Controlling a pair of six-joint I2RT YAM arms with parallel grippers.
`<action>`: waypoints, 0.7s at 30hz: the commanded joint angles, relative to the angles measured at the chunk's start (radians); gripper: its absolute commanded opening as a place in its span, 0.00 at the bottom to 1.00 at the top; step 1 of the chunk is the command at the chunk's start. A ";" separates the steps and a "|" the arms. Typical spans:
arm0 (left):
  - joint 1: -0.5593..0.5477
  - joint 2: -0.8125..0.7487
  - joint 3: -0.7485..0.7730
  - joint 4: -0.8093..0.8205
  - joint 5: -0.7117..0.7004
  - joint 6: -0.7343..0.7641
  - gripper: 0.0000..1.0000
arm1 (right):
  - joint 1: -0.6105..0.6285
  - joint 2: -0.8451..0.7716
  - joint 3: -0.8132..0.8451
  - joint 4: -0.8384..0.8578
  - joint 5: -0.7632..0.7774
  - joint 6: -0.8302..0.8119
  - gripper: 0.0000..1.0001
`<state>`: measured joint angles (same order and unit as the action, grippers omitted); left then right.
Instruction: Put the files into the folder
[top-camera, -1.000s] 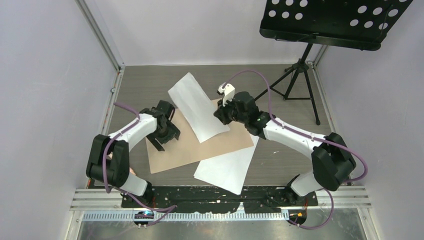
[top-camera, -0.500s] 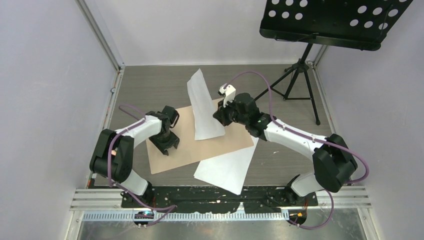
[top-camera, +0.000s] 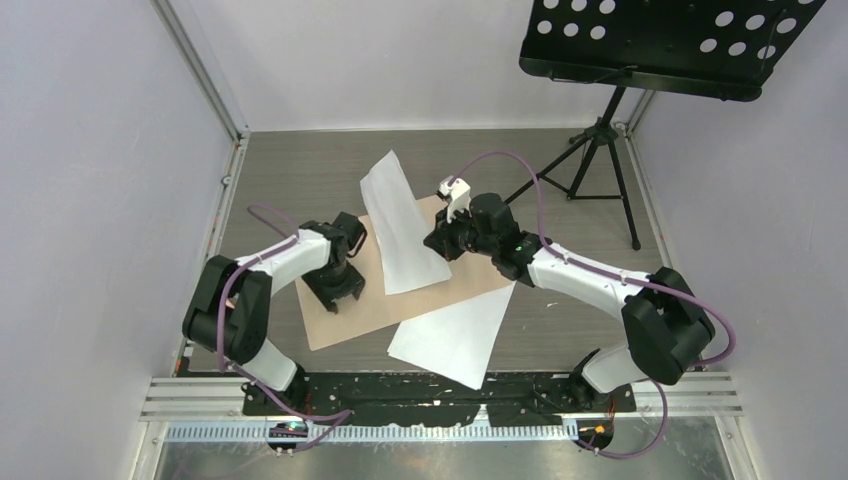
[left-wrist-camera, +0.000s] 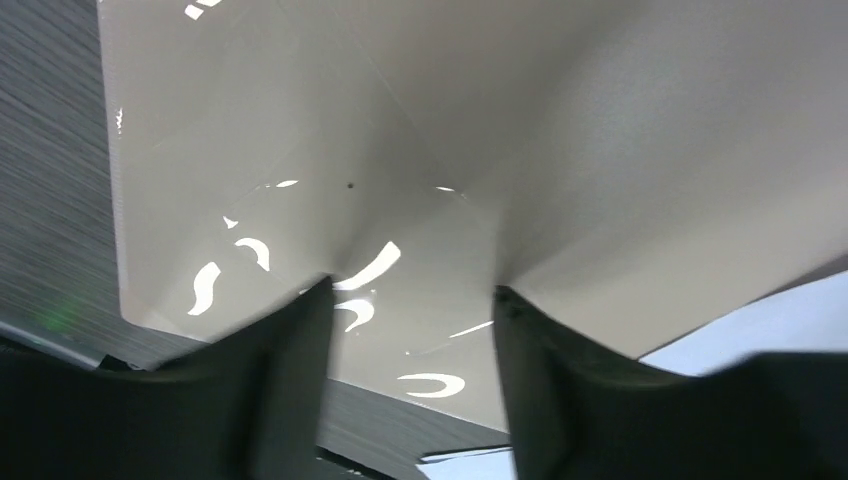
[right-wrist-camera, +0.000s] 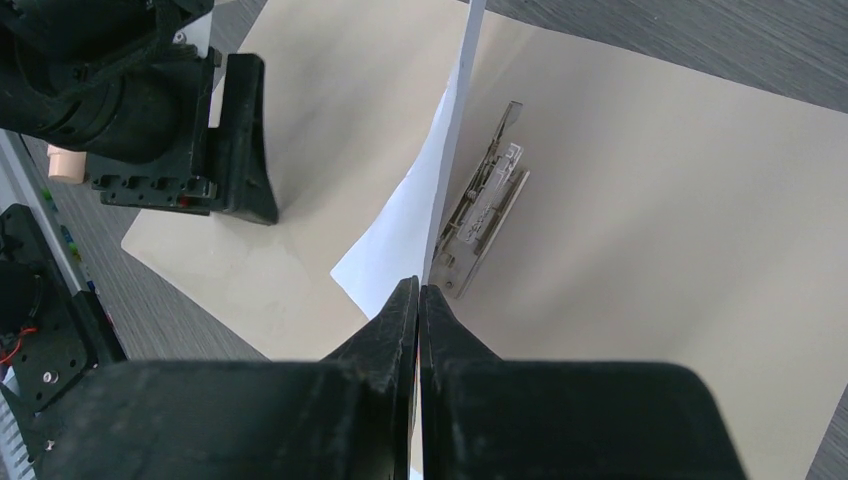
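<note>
The tan folder (top-camera: 420, 290) lies open and flat on the table. A metal clip (right-wrist-camera: 485, 205) sits on its inner face (right-wrist-camera: 650, 200). My right gripper (top-camera: 440, 240) is shut on the edge of one white sheet (top-camera: 400, 225) and holds it standing on edge over the folder; the sheet (right-wrist-camera: 450, 150) rises from between the closed fingertips (right-wrist-camera: 419, 285). A second white sheet (top-camera: 455, 335) lies flat at the folder's near edge. My left gripper (top-camera: 335, 285) is open, its fingers (left-wrist-camera: 290, 380) spread and resting on the folder (left-wrist-camera: 400, 150) near its left edge; it holds nothing.
A black music stand (top-camera: 670, 40) on a tripod (top-camera: 595, 150) stands at the back right. Pale walls close the table on the left, back and right. A metal rail (top-camera: 440, 400) runs along the near edge by the arm bases.
The right gripper kept the held sheet standing on edge and barely moved. The left gripper moved slightly toward the table's near edge, still over the folder.
</note>
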<state>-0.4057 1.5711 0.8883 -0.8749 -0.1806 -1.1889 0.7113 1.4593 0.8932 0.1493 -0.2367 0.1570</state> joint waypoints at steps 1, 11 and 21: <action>0.009 0.004 0.088 -0.024 -0.069 0.012 0.68 | 0.007 -0.036 0.003 0.030 0.027 0.002 0.06; 0.059 0.077 0.096 -0.020 -0.060 0.020 0.71 | 0.007 -0.037 -0.008 0.027 -0.002 -0.006 0.06; 0.031 0.090 0.019 0.040 -0.004 0.005 0.38 | 0.007 -0.052 -0.033 0.037 -0.045 -0.008 0.06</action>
<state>-0.3569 1.6466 0.9596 -0.8417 -0.1925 -1.1782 0.7113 1.4498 0.8635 0.1490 -0.2539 0.1566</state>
